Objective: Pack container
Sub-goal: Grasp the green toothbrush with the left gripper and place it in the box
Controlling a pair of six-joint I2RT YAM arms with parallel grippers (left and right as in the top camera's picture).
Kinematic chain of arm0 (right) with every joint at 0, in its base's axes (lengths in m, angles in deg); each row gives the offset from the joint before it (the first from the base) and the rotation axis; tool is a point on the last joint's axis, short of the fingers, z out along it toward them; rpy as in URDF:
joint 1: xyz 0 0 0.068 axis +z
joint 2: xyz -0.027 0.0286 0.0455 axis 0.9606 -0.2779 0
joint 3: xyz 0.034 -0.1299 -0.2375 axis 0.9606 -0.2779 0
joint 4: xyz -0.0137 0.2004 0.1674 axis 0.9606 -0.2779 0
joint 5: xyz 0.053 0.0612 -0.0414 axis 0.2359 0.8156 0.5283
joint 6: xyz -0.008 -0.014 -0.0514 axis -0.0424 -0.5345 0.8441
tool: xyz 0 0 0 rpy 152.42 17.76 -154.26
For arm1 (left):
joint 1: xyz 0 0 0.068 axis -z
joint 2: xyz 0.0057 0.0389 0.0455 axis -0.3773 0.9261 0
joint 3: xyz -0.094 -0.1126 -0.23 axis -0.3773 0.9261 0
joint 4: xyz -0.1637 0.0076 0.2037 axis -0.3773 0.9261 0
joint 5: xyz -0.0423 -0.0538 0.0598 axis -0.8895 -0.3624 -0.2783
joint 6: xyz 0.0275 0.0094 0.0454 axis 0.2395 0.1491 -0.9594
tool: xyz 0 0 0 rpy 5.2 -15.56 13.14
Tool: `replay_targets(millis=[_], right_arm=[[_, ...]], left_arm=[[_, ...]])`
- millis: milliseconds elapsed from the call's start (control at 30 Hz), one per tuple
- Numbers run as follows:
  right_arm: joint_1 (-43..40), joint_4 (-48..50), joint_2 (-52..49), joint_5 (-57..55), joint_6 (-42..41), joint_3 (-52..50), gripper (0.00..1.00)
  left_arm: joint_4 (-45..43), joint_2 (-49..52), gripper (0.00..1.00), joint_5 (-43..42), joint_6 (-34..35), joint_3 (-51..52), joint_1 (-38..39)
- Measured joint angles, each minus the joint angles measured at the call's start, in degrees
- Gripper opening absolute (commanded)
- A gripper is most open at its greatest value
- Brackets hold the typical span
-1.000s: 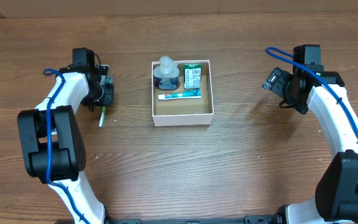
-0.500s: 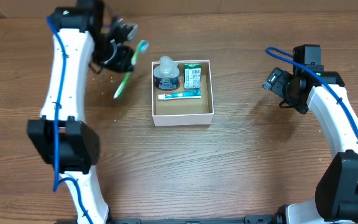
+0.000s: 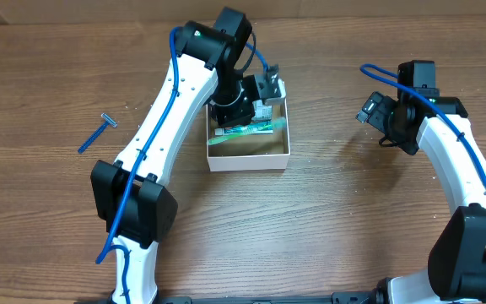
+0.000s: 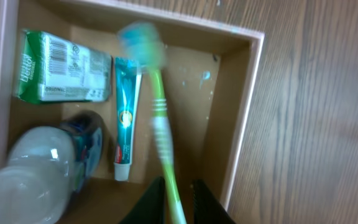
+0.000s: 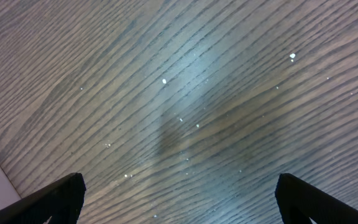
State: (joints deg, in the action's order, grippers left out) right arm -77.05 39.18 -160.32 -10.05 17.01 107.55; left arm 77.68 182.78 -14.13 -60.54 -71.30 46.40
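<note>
Left claw [image 4: 178, 200] releases a green plastic toothbrush [image 4: 160, 124] over the square white cardboard box [image 4: 244, 124]. Released askew, it may prop against a wall. Right claw [image 5: 179, 199] is apart.

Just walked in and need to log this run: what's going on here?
The left gripper is opening on a green toothbrush, releasing it over the container, which already holds a toothpaste tube, a green Dettol packet and a clear-capped bottle. A blue razor lies on the table outside it. The right gripper is open away from the box, holding nothing.
</note>
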Motion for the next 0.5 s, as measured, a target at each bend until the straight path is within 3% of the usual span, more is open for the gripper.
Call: replay_targets(millis=[100,267,300,367,433,500], right_arm=[[0.0,0.02,0.0,0.04,0.0,0.0,1.0],[0.0,0.04,0.0,0.0,0.02,0.0,1.0],[0.0,0.0,0.0,0.02,0.0,0.0,1.0],[0.0,0.04,0.0,0.02,0.0,0.0,1.0],[0.0,0.04,0.0,0.02,0.02,0.0,1.0],[0.0,0.02,0.0,0.02,0.0,0.0,1.0]], left_arm=[[-5.6,0.0,0.3,0.66,-1.6,6.73,-0.66],[-7.67,0.0,0.31,0.81,-0.09,8.2,-0.63],[-5.49,0.11,0.38,0.61,0.74,6.51,-0.61],[-0.9,0.11,0.61,-0.22,2.12,1.14,-0.48],[2.78,0.11,0.73,-0.79,3.85,-5.35,-0.2],[5.16,0.09,0.77,-0.44,6.73,-10.69,0.17]])
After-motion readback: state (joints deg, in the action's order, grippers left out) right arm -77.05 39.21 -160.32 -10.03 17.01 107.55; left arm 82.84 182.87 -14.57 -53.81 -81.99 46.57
